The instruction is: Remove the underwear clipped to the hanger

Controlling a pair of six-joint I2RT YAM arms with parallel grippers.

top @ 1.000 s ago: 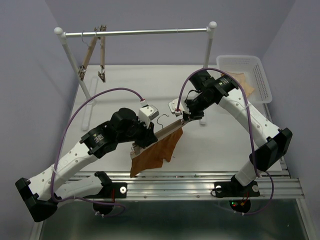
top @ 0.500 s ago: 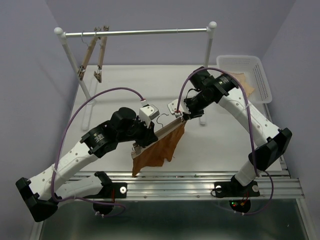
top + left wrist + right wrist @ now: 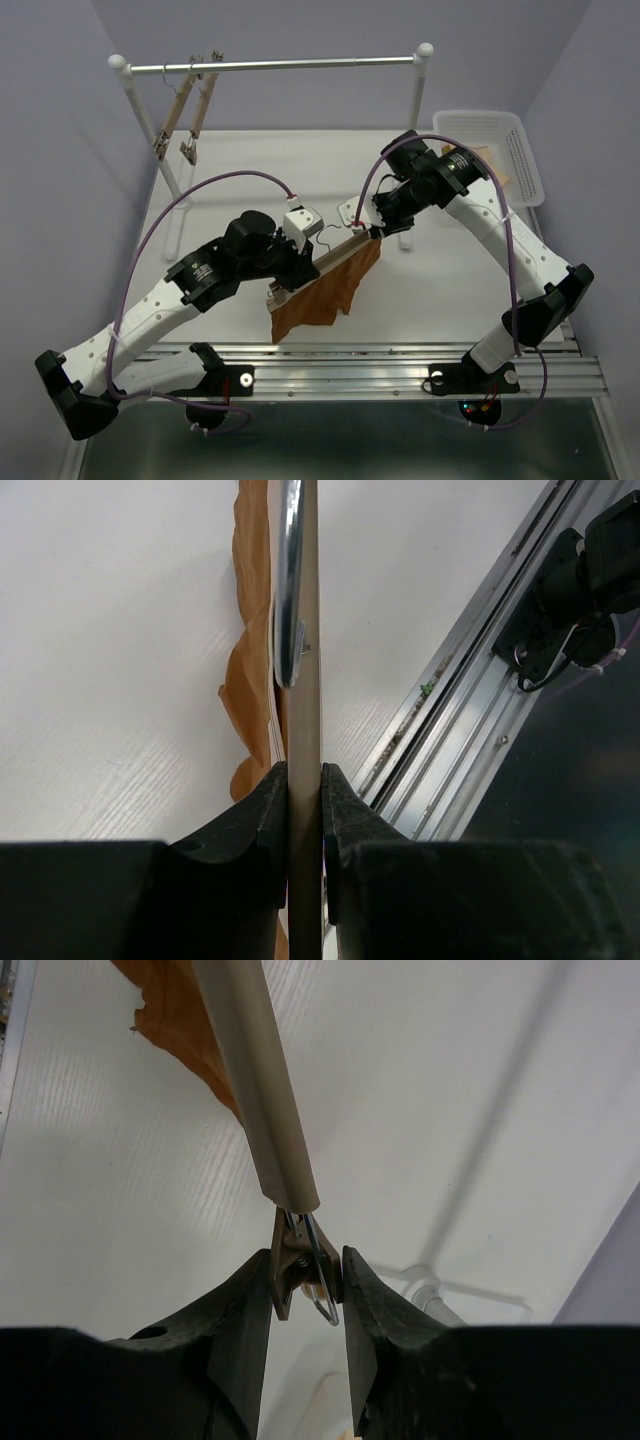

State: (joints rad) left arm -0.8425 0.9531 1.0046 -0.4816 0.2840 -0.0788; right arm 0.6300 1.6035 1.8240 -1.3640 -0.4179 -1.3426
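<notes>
The hanger [image 3: 335, 258] is a light-wood bar held tilted above the table between both arms. The rust-orange underwear [image 3: 325, 292] hangs limp below it. My left gripper [image 3: 290, 278] is shut on the bar's lower left part; the left wrist view shows both jaws pressed on the bar [image 3: 305, 680], with the hanger's metal hook [image 3: 289, 590] and the underwear [image 3: 250, 640] beyond. My right gripper [image 3: 372, 232] is shut on the metal clip [image 3: 303, 1275] at the bar's upper right end [image 3: 255, 1080]. The underwear [image 3: 175, 1010] shows farther along; whether this clip grips it I cannot tell.
A clothes rack [image 3: 275, 66] stands at the back with two other wooden clip hangers [image 3: 185, 115] at its left end. A white basket [image 3: 520, 150] with peach cloth [image 3: 490, 158] sits at the back right. The metal base rail [image 3: 400, 365] runs along the near edge.
Both arms have shifted the hanger slightly right and up. The underwear swung with it and now hangs more bunched under the bar.
</notes>
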